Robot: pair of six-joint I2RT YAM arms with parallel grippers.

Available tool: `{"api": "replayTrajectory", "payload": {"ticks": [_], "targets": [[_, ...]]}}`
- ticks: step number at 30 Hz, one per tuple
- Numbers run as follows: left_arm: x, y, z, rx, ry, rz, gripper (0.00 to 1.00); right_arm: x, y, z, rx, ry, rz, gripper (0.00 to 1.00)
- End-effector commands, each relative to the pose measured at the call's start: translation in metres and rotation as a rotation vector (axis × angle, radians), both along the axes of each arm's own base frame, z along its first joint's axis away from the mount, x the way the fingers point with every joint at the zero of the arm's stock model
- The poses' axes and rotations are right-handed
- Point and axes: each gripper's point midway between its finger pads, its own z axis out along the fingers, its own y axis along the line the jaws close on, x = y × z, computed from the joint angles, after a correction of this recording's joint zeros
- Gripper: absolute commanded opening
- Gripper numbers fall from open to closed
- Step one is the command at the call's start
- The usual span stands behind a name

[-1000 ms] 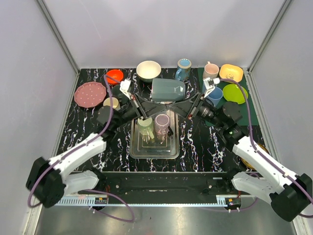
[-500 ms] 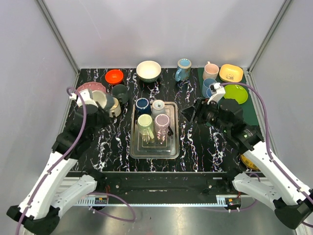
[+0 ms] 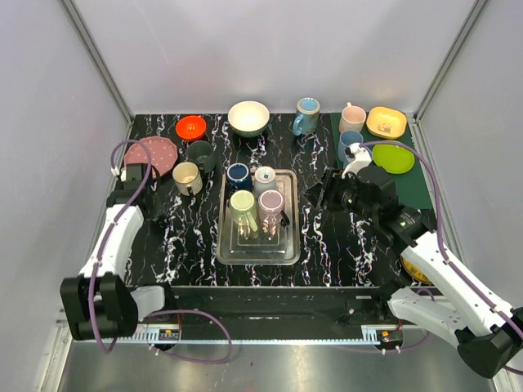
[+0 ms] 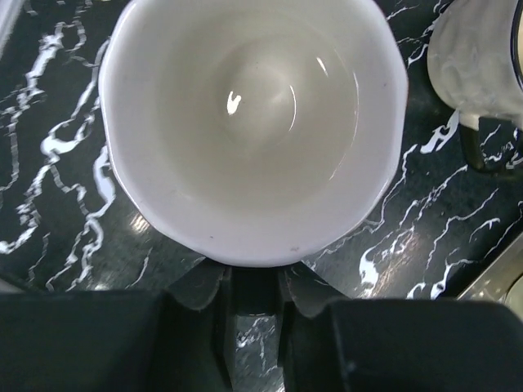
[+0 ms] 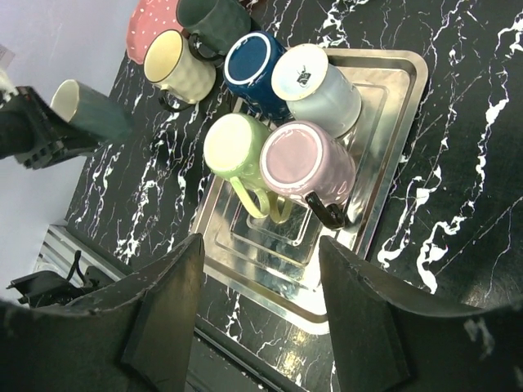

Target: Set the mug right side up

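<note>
Mug (image 5: 94,113), dark outside and pale inside, sits roughly upright in the left gripper (image 4: 252,286), whose jaws are pinched narrow at its rim. It is well left of the metal tray (image 5: 392,122), mouth facing the wrist. The right gripper (image 5: 257,253) hangs just right of the tray, jaws wide and empty.

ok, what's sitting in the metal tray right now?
Four mugs in the metal tray: navy mug, pale blue mug, green mug, pink mug. All appear base-up, so their insides are hidden, as is the tray floor beneath them.
</note>
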Motion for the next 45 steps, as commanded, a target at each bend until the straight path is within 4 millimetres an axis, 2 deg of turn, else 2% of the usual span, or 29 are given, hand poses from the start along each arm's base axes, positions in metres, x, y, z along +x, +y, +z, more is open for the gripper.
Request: {"api": "replayTrajectory", "payload": {"ticks": [1, 9, 12, 14, 17, 19, 20, 21, 23, 24, 25, 26, 27, 28, 29, 30, 32, 33, 34, 36, 37, 40, 43, 45], "targets": [[0.067, -0.004, 0.016, -0.052, -0.199, -0.018, 0.00, -0.001, 0.001, 0.000, -0.011, 0.003, 0.008, 0.63], [0.095, -0.006, -0.008, -0.101, -0.176, -0.014, 0.00, -0.003, 0.000, -0.013, -0.030, 0.029, 0.012, 0.63], [0.102, -0.006, -0.023, -0.103, -0.149, -0.014, 0.00, -0.003, 0.001, -0.016, -0.041, 0.037, 0.019, 0.63], [0.106, -0.005, -0.024, -0.099, -0.145, -0.011, 0.01, -0.002, 0.002, -0.020, -0.049, 0.048, 0.021, 0.63], [0.112, -0.004, -0.023, -0.099, -0.144, -0.011, 0.06, -0.001, 0.003, -0.026, -0.064, 0.066, 0.031, 0.63], [0.110, -0.007, -0.020, -0.112, -0.135, -0.013, 0.24, 0.000, 0.005, -0.032, -0.077, 0.089, 0.036, 0.63], [0.108, -0.007, -0.019, -0.115, -0.135, -0.008, 0.31, 0.000, 0.005, -0.034, -0.088, 0.095, 0.042, 0.63], [0.103, -0.007, -0.012, -0.116, -0.145, 0.001, 0.46, -0.001, 0.006, -0.036, -0.097, 0.104, 0.048, 0.63], [0.091, -0.006, -0.007, -0.112, -0.145, 0.013, 0.57, -0.001, 0.007, -0.044, -0.134, 0.129, 0.064, 0.64], [0.085, -0.005, 0.008, -0.101, -0.185, 0.024, 0.61, -0.002, 0.009, -0.046, -0.151, 0.131, 0.076, 0.64], [0.079, -0.005, 0.012, -0.099, -0.192, 0.029, 0.71, 0.000, 0.009, -0.053, -0.185, 0.150, 0.077, 0.64], [0.071, -0.005, 0.017, -0.100, -0.193, 0.031, 0.75, 0.000, 0.011, -0.057, -0.214, 0.149, 0.087, 0.64], [0.064, -0.008, 0.034, -0.104, -0.246, 0.028, 0.82, -0.005, 0.018, -0.060, -0.239, 0.148, 0.115, 0.65], [0.058, -0.011, 0.040, -0.111, -0.266, 0.022, 0.91, -0.002, 0.022, -0.067, -0.285, 0.152, 0.115, 0.65], [0.051, -0.015, 0.045, -0.123, -0.278, 0.013, 0.93, -0.002, 0.025, -0.072, -0.331, 0.142, 0.125, 0.65], [0.044, -0.020, 0.062, -0.130, -0.340, 0.000, 0.93, -0.001, 0.028, -0.076, -0.368, 0.142, 0.131, 0.65], [0.033, -0.038, 0.070, -0.151, -0.376, -0.054, 0.94, 0.001, 0.041, -0.092, -0.475, 0.148, 0.158, 0.65], [0.026, -0.048, 0.082, -0.178, -0.431, -0.086, 0.93, 0.002, 0.044, -0.098, -0.504, 0.155, 0.169, 0.64], [0.020, -0.065, 0.078, -0.205, -0.428, -0.141, 0.91, 0.008, 0.048, -0.108, -0.554, 0.163, 0.173, 0.63], [0.010, -0.085, 0.083, -0.279, -0.470, -0.193, 0.88, 0.014, 0.050, -0.117, -0.603, 0.168, 0.190, 0.62], [0.004, -0.095, 0.076, -0.299, -0.456, -0.227, 0.89, 0.021, 0.052, -0.124, -0.645, 0.166, 0.204, 0.62], [-0.009, -0.111, 0.070, -0.335, -0.445, -0.287, 0.93, 0.029, 0.054, -0.139, -0.732, 0.178, 0.242, 0.62], [-0.017, -0.116, 0.067, -0.345, -0.432, -0.317, 0.99, 0.034, 0.056, -0.151, -0.774, 0.190, 0.260, 0.62], [-0.021, -0.118, 0.068, -0.346, -0.432, -0.332, 0.99, 0.036, 0.060, -0.154, -0.776, 0.190, 0.273, 0.62]]}}
